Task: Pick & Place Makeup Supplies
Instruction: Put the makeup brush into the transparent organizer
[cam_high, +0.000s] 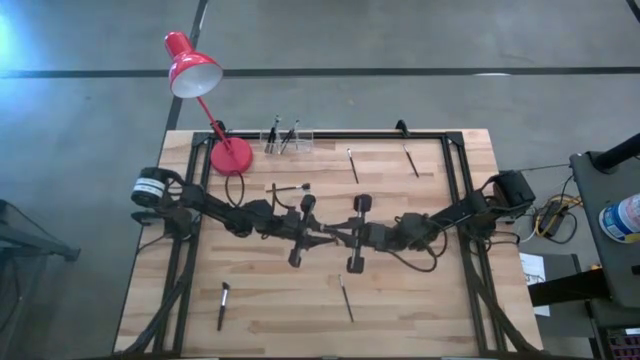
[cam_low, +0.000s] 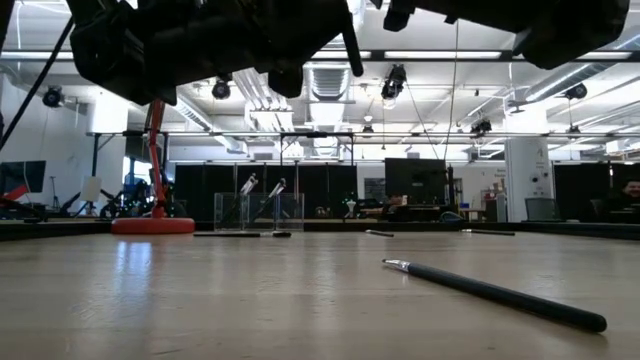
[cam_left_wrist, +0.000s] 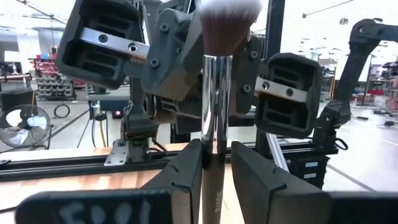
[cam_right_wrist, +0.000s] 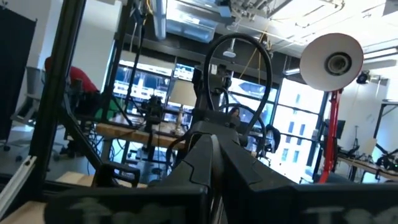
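A makeup brush (cam_left_wrist: 217, 93) with a shiny silver ferrule and a fluffy pale-tipped head stands between the fingers of my left gripper (cam_left_wrist: 216, 155). Both arms meet over the middle of the table, lifted well above it. My left gripper (cam_high: 318, 234) faces my right gripper (cam_high: 336, 238) tip to tip. In its own wrist view, my right gripper (cam_right_wrist: 213, 146) looks shut. More brushes (cam_high: 224, 305) (cam_high: 345, 298) (cam_high: 352, 165) (cam_high: 410, 160) (cam_high: 290, 187) lie flat on the wood. Several stand in a clear holder (cam_high: 287, 140). My left gripper pinches the brush between its two fingers (cam_left_wrist: 186, 168), at the lower ferrule (cam_left_wrist: 214, 146) where the handle begins. The brush stands upright across the fingers, its bristle head (cam_left_wrist: 227, 22) pointing up, lifted clear of the table. My right gripper is close to the bristle end; whether it touches the brush cannot be told.
A red desk lamp (cam_high: 195, 72) stands on its round base (cam_high: 230, 157) at the far left, next to the clear holder (cam_low: 260, 210). One dark brush (cam_low: 495, 290) lies near the front. Black frame rails (cam_high: 455, 200) run along the table's sides.
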